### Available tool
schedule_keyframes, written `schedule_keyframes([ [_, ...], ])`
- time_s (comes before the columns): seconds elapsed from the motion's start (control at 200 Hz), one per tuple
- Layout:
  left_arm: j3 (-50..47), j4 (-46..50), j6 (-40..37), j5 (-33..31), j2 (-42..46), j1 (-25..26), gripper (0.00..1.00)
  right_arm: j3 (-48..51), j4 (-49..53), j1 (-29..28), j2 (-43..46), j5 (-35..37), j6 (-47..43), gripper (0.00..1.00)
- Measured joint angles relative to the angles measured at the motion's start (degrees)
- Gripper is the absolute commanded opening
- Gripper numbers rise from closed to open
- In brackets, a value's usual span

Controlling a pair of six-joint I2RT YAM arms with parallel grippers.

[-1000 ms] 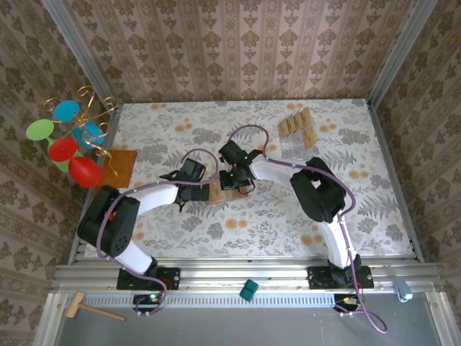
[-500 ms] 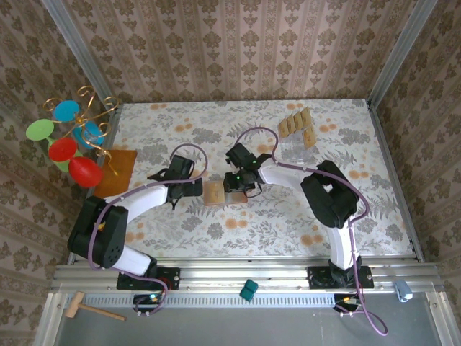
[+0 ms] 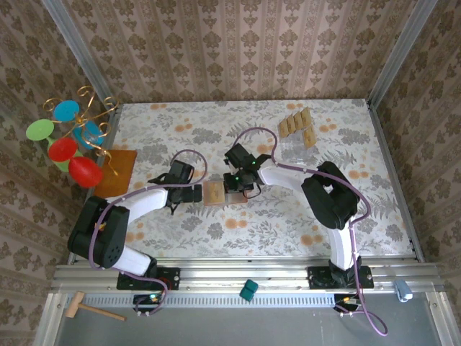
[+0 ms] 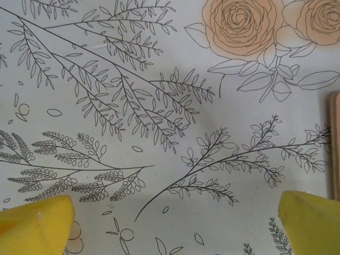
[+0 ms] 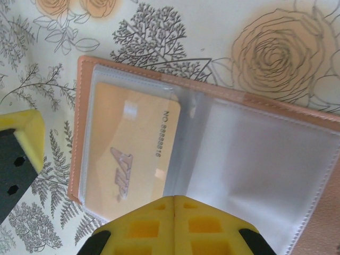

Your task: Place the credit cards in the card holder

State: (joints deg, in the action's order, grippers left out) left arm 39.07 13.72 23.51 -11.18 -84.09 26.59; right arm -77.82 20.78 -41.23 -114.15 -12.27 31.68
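Card [image 5: 130, 154] in the holder [image 5: 265, 164] bears one printed line, read sideways in the right wrist view as roughly "NO 8888816". Beside it is a slanted silver mark, apparently "VIP".

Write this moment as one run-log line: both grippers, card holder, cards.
left gripper: jaws open | right gripper: jaws shut, over card holder | card holder: open, one card inside | other cards: apart, far right

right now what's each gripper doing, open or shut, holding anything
Left gripper: open, fingers wide apart, nothing between them.
Right gripper: shut, fingers pressed together over the open card holder, nothing visibly held.
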Motion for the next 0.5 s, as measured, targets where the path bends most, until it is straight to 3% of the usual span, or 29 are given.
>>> schedule_keyframes([
  [0.5, -0.02, -1.03, 0.04, 0.33, -2.03, 1.46, 1.00, 0.11, -0.02, -0.35, -2.27, -0.17, 0.00, 0.00],
])
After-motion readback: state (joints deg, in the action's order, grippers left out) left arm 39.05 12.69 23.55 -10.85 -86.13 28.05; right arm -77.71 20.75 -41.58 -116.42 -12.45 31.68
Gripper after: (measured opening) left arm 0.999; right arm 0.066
